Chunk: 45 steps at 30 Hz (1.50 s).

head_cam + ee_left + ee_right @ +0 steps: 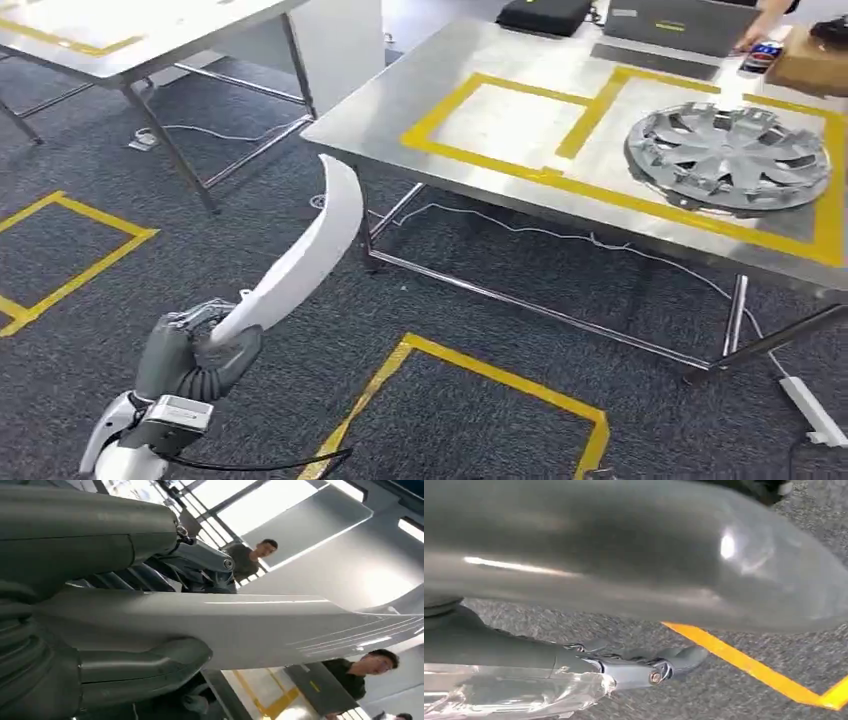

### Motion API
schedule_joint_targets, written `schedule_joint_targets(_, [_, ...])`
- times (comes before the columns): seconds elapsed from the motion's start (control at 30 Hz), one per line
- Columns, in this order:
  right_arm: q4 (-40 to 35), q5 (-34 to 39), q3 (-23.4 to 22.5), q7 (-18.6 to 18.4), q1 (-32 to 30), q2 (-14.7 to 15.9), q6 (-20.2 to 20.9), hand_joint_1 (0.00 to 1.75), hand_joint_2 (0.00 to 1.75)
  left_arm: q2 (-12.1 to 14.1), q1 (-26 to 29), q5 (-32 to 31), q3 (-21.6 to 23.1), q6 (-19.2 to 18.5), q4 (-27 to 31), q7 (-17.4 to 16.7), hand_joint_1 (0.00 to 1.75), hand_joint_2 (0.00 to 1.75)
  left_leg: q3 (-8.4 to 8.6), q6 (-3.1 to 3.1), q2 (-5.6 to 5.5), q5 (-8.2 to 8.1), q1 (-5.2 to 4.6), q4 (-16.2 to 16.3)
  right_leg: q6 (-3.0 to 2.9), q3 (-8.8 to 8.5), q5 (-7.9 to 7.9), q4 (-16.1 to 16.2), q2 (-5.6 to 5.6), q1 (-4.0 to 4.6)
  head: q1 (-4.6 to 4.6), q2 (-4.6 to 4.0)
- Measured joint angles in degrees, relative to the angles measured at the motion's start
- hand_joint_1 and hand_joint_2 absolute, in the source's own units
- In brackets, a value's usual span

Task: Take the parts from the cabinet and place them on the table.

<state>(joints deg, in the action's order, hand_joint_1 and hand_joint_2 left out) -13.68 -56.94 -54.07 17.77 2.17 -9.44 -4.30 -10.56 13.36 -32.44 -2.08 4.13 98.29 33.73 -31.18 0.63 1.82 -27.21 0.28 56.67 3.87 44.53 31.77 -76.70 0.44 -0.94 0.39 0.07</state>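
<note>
On the steel table point(480, 60) ahead and to the right, one part already delivered: a silver hubcap point(728, 155) lying flat inside a yellow-taped rectangle; the neighbouring taped square point(500, 122) has nothing in it. Left hand point(190, 355) low in the head view, fingers and thumb wrapped round the narrow end of a long curved white panel point(305, 255), which rises up and forward toward the table edge without touching it. Left wrist view confirms the grip: thumb point(150, 667) under the panel, darker fingers over it, panel running out across the frame. Right hand point(624, 667) seen from its own wrist, hanging over grey carpet point(749, 705) beside a yellow floor line; fingers extended, a clear, glassy piece point(514, 692) lies against them, but whether it is gripped I cannot tell. People stand near, one at the far table corner. Judgement: task partly done, one part set down, the white panel in transit and not yet placed. Cabinet not seen, so remaining parts unknown.
</note>
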Motion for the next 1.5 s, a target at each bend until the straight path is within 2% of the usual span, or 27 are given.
schedule_joint_targets(0.1, [0.0, 0.04, -0.07, 0.07, -0.35, 0.0, 1.42, 0.0, 0.0, -0.02, -0.13, 0.0, -0.07, 0.02, 0.0, 0.0, 1.75, 1.75, 1.7, -0.57, 1.05, -1.1, -0.01, 0.0, -0.47, -7.72, -7.32, 13.98, -0.71, 0.09, 0.09, 0.0])
schedule_joint_targets(0.17, [0.02, 0.0, -0.04, 0.24, -0.21, 0.0, 2.36, 0.0, 0.0, -0.04, -0.38, -0.02, -0.11, 0.04, 0.0, 0.0, 1.75, 1.75, 2.08, -1.27, 1.41, -2.18, -0.39, 0.03, -1.16, -10.11, -6.22, 17.42, -1.61, 0.49, 0.04, 0.0])
schedule_joint_targets(0.27, [0.02, -0.13, -0.07, 0.33, -0.45, 0.0, 3.06, 0.0, 0.0, -0.09, -0.5, -0.07, -0.09, 0.04, 0.0, 0.02, 1.75, 1.75, 2.93, -2.31, 1.57, -2.63, -0.02, -0.72, -2.3, -9.54, -5.38, 17.37, -1.36, 1.02, 0.07, 0.0])
schedule_joint_targets(0.3, [0.02, -0.15, -0.07, 0.35, -0.44, -0.04, 3.1, 0.0, 0.0, -0.09, -0.67, -0.11, -0.09, 0.04, 0.04, 0.04, 1.75, 1.75, 3.28, -2.81, 1.45, -3.22, 0.11, -0.65, -2.72, -11.13, -5.41, 17.97, -0.8, 0.34, 0.15, 0.0])
schedule_joint_targets(0.33, [0.02, -0.15, -0.09, 0.46, -0.5, -0.04, 3.17, 0.0, 0.0, -0.09, -0.88, -0.24, -0.07, 0.04, 0.04, 0.11, 1.75, 1.75, 2.8, -3.02, 0.14, -3.25, 0.15, 1.12, -3.1, -12.02, -4.9, 18.22, -0.57, 0.29, -0.13, -0.02])
schedule_joint_targets(0.37, [0.02, -0.15, -0.09, 0.42, -0.29, -0.04, 3.37, 0.0, 0.0, -0.09, -1.0, -0.22, -0.07, 0.07, 0.02, 0.15, 1.75, 1.75, 0.67, -3.14, -0.61, -4.31, 0.15, 4.89, -3.54, -12.72, -4.53, 18.31, -0.59, 0.24, -0.39, 0.0])
schedule_joint_targets(0.47, [0.04, -0.33, -0.09, 0.39, -0.13, -0.09, 3.91, 0.0, 0.0, -0.07, -0.94, 0.02, -0.09, 0.05, -0.2, 0.15, 1.75, 1.75, -10.11, -3.63, -1.1, -6.71, 0.31, 18.68, -3.69, -14.89, -2.47, 18.32, 0.37, 0.15, -0.61, 0.0])
schedule_joint_targets(0.53, [0.07, -0.33, -0.09, 0.37, -0.45, -0.15, 4.06, 0.0, 0.0, 0.0, -0.92, 0.07, -0.15, 0.04, -0.31, 0.15, 1.75, 1.75, -12.78, -3.64, -1.15, -1.46, 0.31, 17.2, -3.35, -17.11, -0.64, 18.36, 1.22, -0.05, -0.63, 0.0])
schedule_joint_targets(0.6, [0.09, -0.33, -0.09, 0.39, -0.41, -0.35, 4.11, 0.0, 0.0, 0.0, -0.93, 0.09, -0.15, 0.04, -0.31, 0.15, 1.75, 1.75, -11.03, -3.56, -1.26, 7.59, 0.3, 7.81, -2.94, -20.1, 1.52, 18.42, 2.04, -0.52, -0.61, 0.0])
schedule_joint_targets(0.63, [0.11, -0.33, -0.09, 0.39, -0.47, -0.35, 4.11, 0.0, 0.0, 0.0, -0.93, 0.11, -0.22, 0.04, -0.33, 0.15, 1.75, 1.75, -10.36, -3.6, -1.3, 10.54, 0.33, 3.63, -2.58, -20.61, 2.7, 18.67, 2.19, -0.58, -0.81, -0.02])
schedule_joint_targets(0.7, [0.2, -0.33, -0.09, 0.37, -0.27, -0.37, 4.13, 0.0, 0.0, -0.02, -1.12, 0.18, -0.24, 0.07, -0.48, 0.15, 1.75, 1.75, -8.5, -2.71, -1.45, 6.31, -0.2, 2.41, -1.56, -21.79, 3.91, 19.69, 2.62, -0.31, -1.38, -0.02])
schedule_joint_targets(0.77, [0.22, -0.37, -0.09, 0.39, -0.32, -0.39, 4.13, 0.0, 0.0, -0.02, -1.18, 0.17, -0.37, 0.07, -0.5, 0.11, 1.75, 1.75, -7.73, -1.61, -1.49, 5.09, -0.08, 1.39, -0.62, -23.7, 2.07, 20.68, 2.28, -0.32, -1.2, -0.02])
schedule_joint_targets(0.8, [0.24, -0.39, -0.09, 0.39, -0.17, -0.39, 4.15, 0.0, 0.0, -0.04, -1.25, 0.17, -0.37, 0.07, -0.48, 0.13, 1.75, 1.75, -6.49, -1.17, -1.57, 4.74, 0.05, 1.02, -0.22, -23.29, 1.2, 19.16, 2.27, -0.26, -1.09, 0.02])
schedule_joint_targets(0.87, [0.26, -0.44, -0.09, 0.39, 0.07, -0.39, 4.15, 0.0, 0.0, -0.11, -1.14, 0.17, -0.46, 0.09, -0.55, 0.15, 1.75, 1.75, -3.88, -0.58, -1.59, 3.43, 0.12, -0.25, -0.9, -17.47, -1.75, 9.58, 0.49, -0.04, -0.59, 0.0])
schedule_joint_targets(0.9, [0.3, -0.46, -0.09, 0.39, 0.06, -0.39, 4.17, 0.0, 0.0, -0.11, -1.14, 0.18, -0.48, 0.06, -0.59, 0.15, 1.75, 1.75, -2.71, -0.47, -1.58, 2.64, 0.09, -0.7, -1.31, -13.95, -1.1, 5.22, 0.35, 0.28, -0.55, 0.0])
schedule_joint_targets(1.0, [0.5, -0.76, -0.09, 0.2, -0.75, -0.39, 4.39, 0.0, 0.0, -0.15, -1.13, 0.22, -0.57, 0.09, -0.72, 0.15, 1.75, 1.75, 2.17, -0.23, -1.72, -0.44, -0.03, -1.9, -1.47, -6.09, 8.08, 1.91, 0.32, 0.92, -0.18, 0.0])
schedule_joint_targets(1.03, [0.55, -0.94, -0.09, 0.2, -0.9, -0.44, 4.46, 0.0, 0.0, -0.15, -1.13, 0.22, -0.63, 0.09, -0.72, 0.15, 1.75, 1.75, 4.03, -0.23, -1.8, -1.63, -0.1, -2.15, -1.49, -4.57, 9.79, 3.17, 0.32, 0.92, -0.13, 0.0])
schedule_joint_targets(1.07, [0.59, -1.11, -0.09, 0.2, -1.01, -0.46, 4.5, 0.0, 0.0, -0.15, -1.15, 0.24, -0.7, 0.09, -0.72, 0.15, 1.75, 1.75, 6.11, -0.32, -1.83, -3.0, -0.16, -2.29, -1.42, -3.38, 9.29, 5.66, 0.31, 0.91, -0.09, 0.0])
schedule_joint_targets(1.1, [0.66, -1.14, -0.09, 0.2, -1.16, -0.48, 4.5, 0.0, 0.0, -0.17, -1.15, 0.26, -0.74, 0.09, -0.74, 0.15, 1.75, 1.75, 8.07, -0.43, -1.81, -4.42, -0.17, -2.32, -1.45, -2.56, 5.35, 8.93, 0.25, 0.89, -0.09, 0.0])
schedule_joint_targets(1.13, [0.79, -1.25, -0.09, 0.17, -1.44, -0.52, 4.54, 0.0, 0.0, -0.22, -1.16, 0.35, -0.79, 0.07, -0.81, 0.15, 1.75, 1.75, 9.72, -0.63, -1.77, -6.08, -0.17, -2.36, -1.45, -1.96, -2.96, 13.07, -0.11, 0.82, 0.0, 0.0])
schedule_joint_targets(1.17, [1.05, -1.36, -0.09, -0.02, -1.91, -0.59, 4.59, 0.0, 0.0, -0.22, -1.29, 0.44, -0.83, 0.04, -1.03, 0.15, 1.75, 1.75, 11.15, -0.81, -1.81, -7.68, -0.33, -1.85, -1.64, -1.07, -13.36, 16.63, -1.09, 0.99, 0.07, -0.04])
schedule_joint_targets(1.23, [1.07, -1.57, -0.09, -0.26, -1.44, -0.59, 4.72, 0.0, 0.0, -0.28, -1.43, 0.5, -1.01, -0.02, -1.18, 0.07, 1.75, 1.75, 12.76, -1.62, -2.07, -9.69, -0.05, -2.87, -2.7, -2.45, -12.26, 15.05, -0.98, 1.73, -0.57, -0.04])
schedule_joint_targets(1.27, [1.03, -1.62, -0.09, -0.26, -0.88, -0.59, 4.72, 0.0, 0.0, -0.35, -1.7, 0.5, -1.05, -0.02, -1.18, 0.07, 1.75, 1.75, 13.26, -2.17, -2.09, -8.88, 0.24, -2.29, -3.2, -2.77, -11.45, 15.07, -0.76, 1.94, -0.28, -0.02])
schedule_joint_targets(1.3, [1.03, -1.62, -0.09, -0.22, -0.24, -0.57, 4.72, 0.0, 0.0, -0.48, -1.96, 0.48, -1.05, -0.02, -1.18, 0.07, 1.75, 1.75, 12.16, -2.4, -2.08, -7.24, 0.29, -0.05, -3.58, -3.34, -11.03, 15.23, -0.63, 1.92, 0.11, -0.02])
schedule_joint_targets(1.37, [0.85, -1.66, -0.09, -0.2, 0.24, -0.39, 4.65, 0.0, 0.0, -0.48, -2.28, 0.52, -1.05, -0.02, -1.2, 0.07, 1.75, 1.75, 6.28, -3.02, -2.03, -3.13, 0.26, 9.82, -4.17, -5.23, -10.1, 16.31, -0.24, 1.54, -0.37, 0.0])
schedule_joint_targets(1.4, [0.85, -1.66, -0.09, -0.22, 0.28, -0.39, 4.65, 0.0, 0.0, -0.48, -2.28, 0.52, -1.05, -0.02, -1.29, 0.07, 1.75, 1.75, 3.02, -3.13, -2.03, -3.79, 0.26, 13.56, -4.37, -6.27, -9.55, 16.87, -0.19, 1.49, -0.35, 0.0])
schedule_joint_targets(1.5, [0.87, -1.86, -0.09, -0.46, 0.01, -0.42, 4.74, 0.0, 0.0, -0.48, -2.28, 0.53, -1.14, 0.0, -1.62, 0.07, 1.75, 1.75, -3.93, -3.07, -2.03, -13.48, 0.24, 16.16, -4.36, -9.52, -7.58, 17.99, 0.35, 1.42, -0.37, 0.0])
